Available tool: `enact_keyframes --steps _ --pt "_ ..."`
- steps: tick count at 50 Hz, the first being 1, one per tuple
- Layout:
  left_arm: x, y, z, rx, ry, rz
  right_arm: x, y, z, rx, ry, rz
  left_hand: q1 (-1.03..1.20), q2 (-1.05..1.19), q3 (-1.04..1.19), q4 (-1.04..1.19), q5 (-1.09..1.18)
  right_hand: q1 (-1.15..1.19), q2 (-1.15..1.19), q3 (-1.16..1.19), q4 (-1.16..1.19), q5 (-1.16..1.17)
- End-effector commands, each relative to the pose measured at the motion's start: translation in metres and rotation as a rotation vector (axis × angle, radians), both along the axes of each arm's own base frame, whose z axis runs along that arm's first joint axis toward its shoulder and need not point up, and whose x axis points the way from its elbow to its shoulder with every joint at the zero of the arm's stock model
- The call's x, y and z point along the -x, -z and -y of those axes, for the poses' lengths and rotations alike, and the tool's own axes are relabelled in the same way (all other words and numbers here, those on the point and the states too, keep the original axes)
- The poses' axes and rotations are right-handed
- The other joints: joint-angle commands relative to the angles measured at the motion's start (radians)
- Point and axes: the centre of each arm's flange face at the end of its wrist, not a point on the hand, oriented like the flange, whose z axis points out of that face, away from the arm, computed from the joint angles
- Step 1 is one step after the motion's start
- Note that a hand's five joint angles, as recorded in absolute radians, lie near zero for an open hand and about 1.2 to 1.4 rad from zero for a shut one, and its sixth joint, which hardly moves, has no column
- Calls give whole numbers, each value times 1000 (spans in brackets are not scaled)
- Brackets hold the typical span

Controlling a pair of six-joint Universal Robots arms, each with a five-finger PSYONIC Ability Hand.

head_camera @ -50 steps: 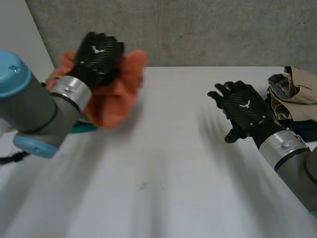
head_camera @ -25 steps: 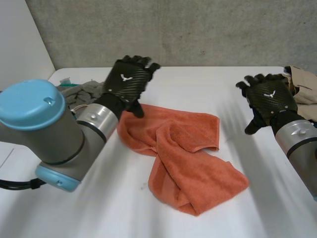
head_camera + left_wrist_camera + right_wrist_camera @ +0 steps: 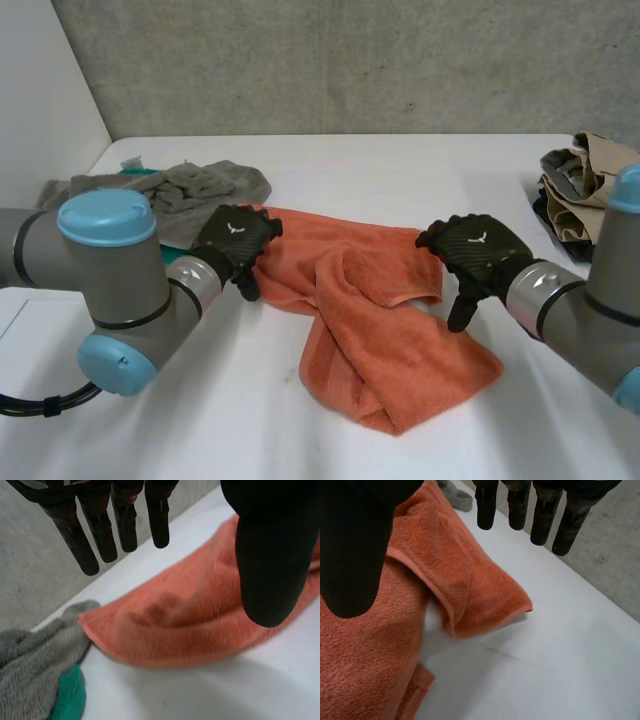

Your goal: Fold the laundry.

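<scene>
An orange towel (image 3: 375,325) lies crumpled and twisted across the middle of the white table (image 3: 400,165). My left hand (image 3: 236,245) hovers over the towel's left end, fingers straight and apart from the thumb, holding nothing. Its wrist view has that end of the towel (image 3: 190,620) under the fingers (image 3: 120,525). My right hand (image 3: 475,255) is open above the towel's right corner. In the right wrist view that folded corner (image 3: 485,597) lies below the straight fingers (image 3: 520,505).
A pile of grey cloth (image 3: 190,190) with green cloth (image 3: 67,700) under it sits at the back left, touching the towel's end. Folded tan and dark clothes (image 3: 585,190) are stacked at the right edge. A concrete wall (image 3: 350,60) stands behind.
A second ago my left hand held the orange towel bunched in the air at the left. It let go; the towel now lies on the table and both hands have come down over its ends.
</scene>
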Motion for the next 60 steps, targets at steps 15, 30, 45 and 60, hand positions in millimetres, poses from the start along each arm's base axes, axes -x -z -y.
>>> enact_keyframes --steps 15,30,45,60 --pt "8 32 43 97 12 78 19 23 -65 -177 8 -66 73 75 75 74 70 144 122 128 107 108" --pt "15 34 51 170 22 148 13 47 -48 -84 40 -60 1024 1025 1026 1025 1021 1194 1171 1178 1157 1158" --pt "-6 -91 -2 349 -84 52 40 -21 18 285 138 -175 1024 1025 1026 1025 1021 1194 1171 1178 1157 1158" --pt "-26 -164 -74 457 -80 -127 -60 -35 39 419 -121 73 1024 1025 1026 1025 1021 1194 1171 1178 1157 1158"
